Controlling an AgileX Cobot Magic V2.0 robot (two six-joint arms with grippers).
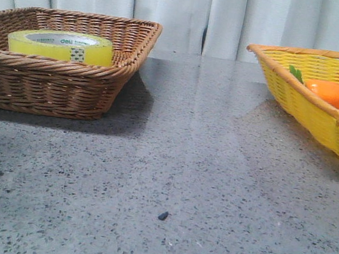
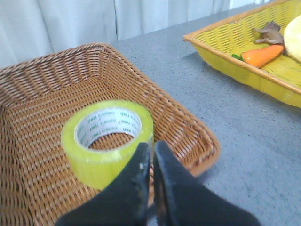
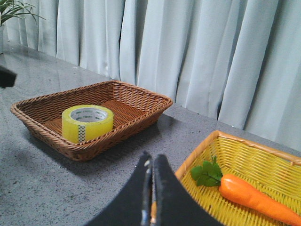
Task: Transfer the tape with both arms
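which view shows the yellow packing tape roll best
The left wrist view: the yellow packing tape roll is large and close, core printing visible, in the brown wicker basket. The front view hides its lower half behind the basket wall; the right wrist view shows it whole but small.

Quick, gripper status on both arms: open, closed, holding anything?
Left gripper: closed, holding nothing, in front of the brown basket.
Right gripper: closed, holding nothing, near the yellow basket.
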